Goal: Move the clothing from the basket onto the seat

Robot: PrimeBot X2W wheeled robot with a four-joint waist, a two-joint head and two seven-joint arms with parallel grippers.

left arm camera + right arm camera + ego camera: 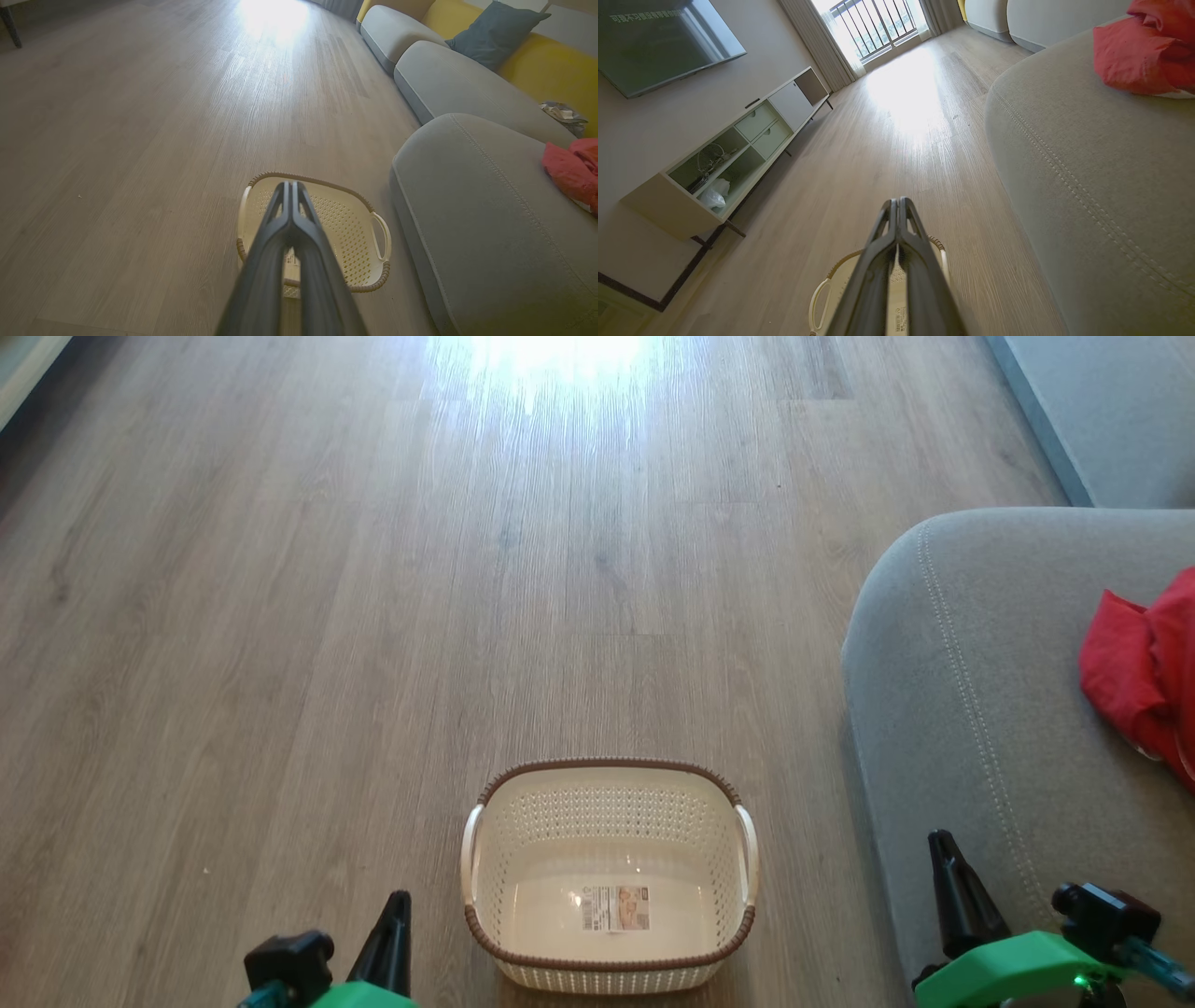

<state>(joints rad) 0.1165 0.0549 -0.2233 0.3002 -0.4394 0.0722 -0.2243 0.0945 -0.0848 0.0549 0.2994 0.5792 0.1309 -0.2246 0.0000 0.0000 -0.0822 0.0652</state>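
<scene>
We look down on a wood-plank floor (373, 569), washed out by glare at its far end. The grey seat (980, 728) comes next in size: its rounded corner and pale stitched seam are plain, but the right edge of the head view cuts off the rest of it. In the right wrist view a long low media cabinet (738, 154) stands against the wall, and a white plastic bag and a wire object lie in its open shelves. The basket (607, 769) stands on the floor just beside the seat's side edge, apart from it, and its bare bottom is in view. In both wrist views the fingers cover its near part. The clothing (1134, 677) lies on top of the seat, inward from the seam and well away from the rounded corner. It is a crumpled red heap, half cut off by the frame, with only a sliver of white at its lower edge. The left pincer (290, 185) and the right pincer (899, 201) each have their dark fingers pressed together tip to tip. The left hangs above the floor near the basket and the right over the seat, their bases cut off at the bottom edge. The label (615, 907) on the basket's bottom is too small for us to read.
</scene>
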